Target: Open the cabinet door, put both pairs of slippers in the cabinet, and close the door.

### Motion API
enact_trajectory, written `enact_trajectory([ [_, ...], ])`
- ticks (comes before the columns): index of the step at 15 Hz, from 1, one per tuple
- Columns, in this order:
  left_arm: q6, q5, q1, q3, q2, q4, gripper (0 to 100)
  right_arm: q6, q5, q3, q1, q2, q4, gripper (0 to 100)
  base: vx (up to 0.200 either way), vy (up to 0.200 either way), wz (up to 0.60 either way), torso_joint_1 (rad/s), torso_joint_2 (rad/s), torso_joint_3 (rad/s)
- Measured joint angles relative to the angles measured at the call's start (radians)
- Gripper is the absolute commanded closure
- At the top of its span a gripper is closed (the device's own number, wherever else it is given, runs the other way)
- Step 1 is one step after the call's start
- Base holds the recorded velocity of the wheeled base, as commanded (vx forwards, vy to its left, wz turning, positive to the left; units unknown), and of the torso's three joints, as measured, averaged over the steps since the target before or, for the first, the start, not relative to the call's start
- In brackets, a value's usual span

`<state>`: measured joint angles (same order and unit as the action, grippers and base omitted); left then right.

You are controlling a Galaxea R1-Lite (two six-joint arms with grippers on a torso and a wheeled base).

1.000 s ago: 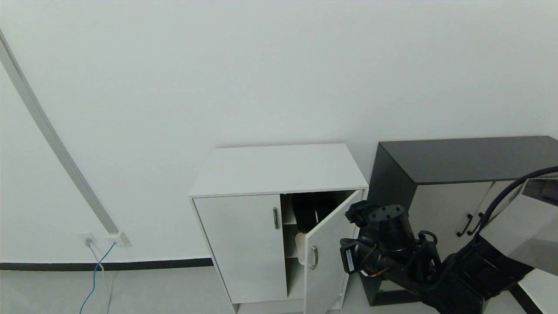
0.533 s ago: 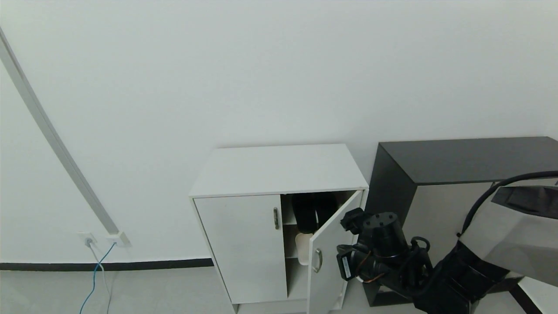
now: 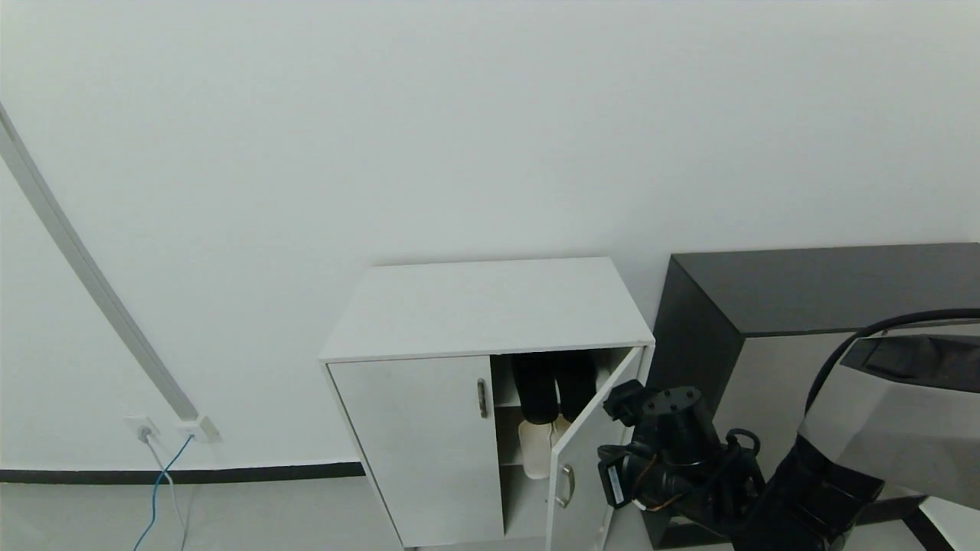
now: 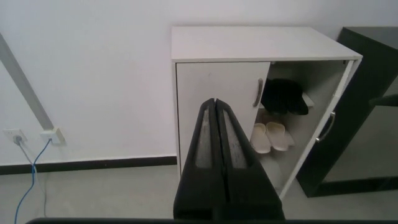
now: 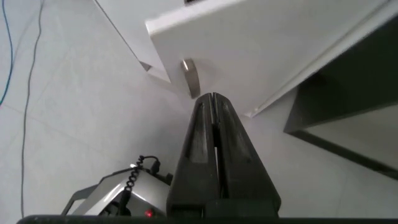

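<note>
The right gripper (image 5: 214,96), fingers pressed together on nothing, sits just outside the cabinet's (image 3: 482,306) half-open right door (image 3: 586,444). Its tips are close beside the door handle (image 5: 191,78); whether they touch the door cannot be told. The left gripper (image 4: 216,102), likewise pinched together and empty, hangs well in front of the cabinet. Inside the cabinet, the black slippers (image 3: 553,383) lie on the upper shelf and the white slippers (image 3: 536,448) on the shelf below. Since a second ago the head camera has shifted, and the door gap looks slightly wider, baring more of the white slippers.
</note>
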<state>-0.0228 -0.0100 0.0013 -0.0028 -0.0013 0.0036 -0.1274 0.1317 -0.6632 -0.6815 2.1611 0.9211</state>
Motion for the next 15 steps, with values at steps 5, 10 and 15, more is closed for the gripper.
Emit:
enact_trajectory([
  [5, 0.0, 0.0, 0.0, 0.0, 0.0, 0.0, 100, -0.001, -0.002, -0.055, 0.004, 0.039, 0.001, 100, 0.0, 0.0, 0.0, 0.0, 0.0, 0.0],
  [10, 0.0, 0.0, 0.0, 0.0, 0.0, 0.0, 100, -0.002, -0.001, -0.189, 0.024, 0.114, 0.0, 100, 0.0, 0.0, 0.0, 0.0, 0.0, 0.0],
  [15, 0.001, 0.0, 0.0, 0.0, 0.0, 0.0, 100, -0.004, -0.001, -0.308, 0.06, 0.194, -0.003, 100, 0.0, 0.0, 0.0, 0.0, 0.0, 0.0],
])
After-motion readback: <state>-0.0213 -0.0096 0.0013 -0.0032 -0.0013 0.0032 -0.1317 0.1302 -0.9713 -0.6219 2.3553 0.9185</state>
